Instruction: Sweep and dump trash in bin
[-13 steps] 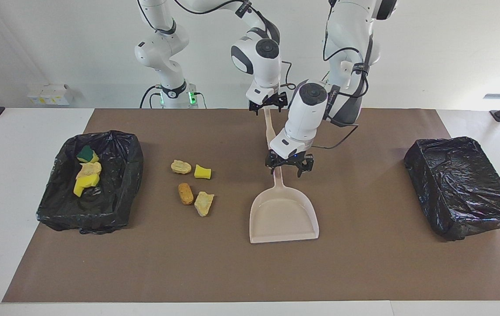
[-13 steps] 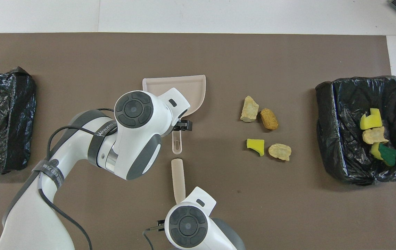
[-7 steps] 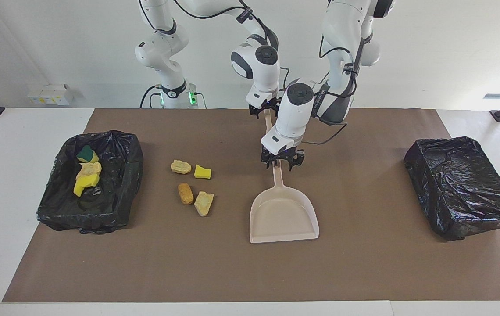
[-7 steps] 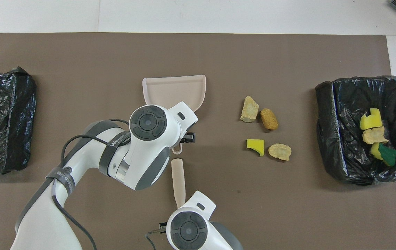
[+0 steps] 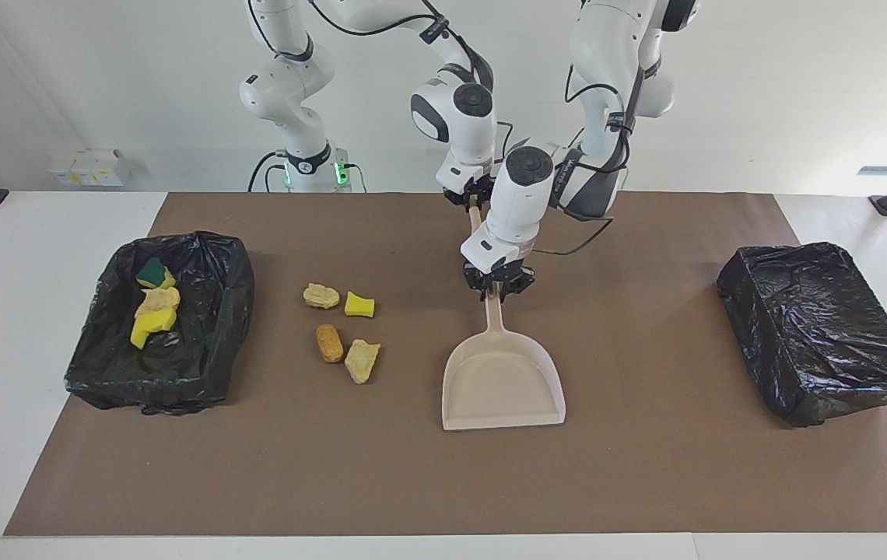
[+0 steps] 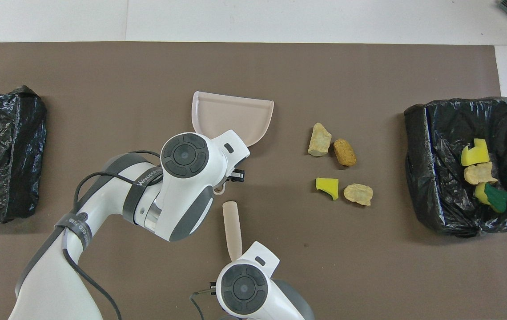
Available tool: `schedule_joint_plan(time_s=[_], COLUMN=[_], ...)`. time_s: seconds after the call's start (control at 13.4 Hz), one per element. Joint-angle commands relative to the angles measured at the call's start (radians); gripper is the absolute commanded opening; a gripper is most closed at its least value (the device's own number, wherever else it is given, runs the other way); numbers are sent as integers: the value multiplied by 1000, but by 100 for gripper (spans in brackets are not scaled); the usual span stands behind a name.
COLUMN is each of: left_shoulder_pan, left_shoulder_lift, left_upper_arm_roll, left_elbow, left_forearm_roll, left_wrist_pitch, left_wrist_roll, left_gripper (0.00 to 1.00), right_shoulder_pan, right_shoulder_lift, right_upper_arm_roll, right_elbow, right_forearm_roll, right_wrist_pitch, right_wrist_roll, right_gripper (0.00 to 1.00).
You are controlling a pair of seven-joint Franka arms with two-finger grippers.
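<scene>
A beige plastic dustpan (image 5: 503,381) lies flat on the brown mat (image 5: 646,482) in the middle of the surface, and everything here is placed from it. Its long handle points toward the robots.

The left hand (image 5: 499,285) is down on that handle, and it is squeezed tight around it. Nearer to the robots than the dustpan, the right hand (image 5: 473,194) is pinched closed on the end of a beige stick-like brush handle (image 6: 231,229). That handle lies in line with the dustpan's handle.

The trash is in two lots. Four loose bits lie on the mat beside the dustpan, toward the right arm's end: a pale beige chunk (image 5: 321,295), a yellow sponge bit (image 5: 359,305), an orange-brown lump (image 5: 329,343) and another pale beige chunk (image 5: 362,361). More yellow, beige and green-topped bits (image 5: 154,304) sit inside the open black-bag-lined bin (image 5: 214,342), which is past those loose bits at the right arm's end.

A second black-bag-covered bin (image 5: 821,330) stands well apart from the dustpan, at the left arm's end.
</scene>
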Motion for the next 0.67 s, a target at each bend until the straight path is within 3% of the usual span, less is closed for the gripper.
schedule_joint_plan(time_s=[0.0, 0.15, 0.3, 0.6], left_shoulder_pan=[46, 112, 167, 259], left_shoulder_lift=[-34, -35, -40, -55], left_upper_arm_roll=[11, 11, 11, 11], left_elbow=[-24, 32, 86, 150], left_forearm_roll=[1, 1, 1, 3], left_wrist_pitch=[-3, -83, -182, -301], left_wrist_roll=[162, 319, 420, 636], left_gripper=[0, 0, 0, 0], right_shoulder_pan=[-106, -214, -307, -476], right_shoulder_lift=[-120, -198, -214, -181], right_upper_arm_roll=[-3, -3, -4, -3], right_elbow=[18, 24, 62, 75], right_forearm_roll=[14, 6, -42, -311], right_wrist_pitch=[-170, -296, -379, -363], right_wrist_roll=[-21, -67, -91, -235], right_gripper=[0, 0, 0, 0])
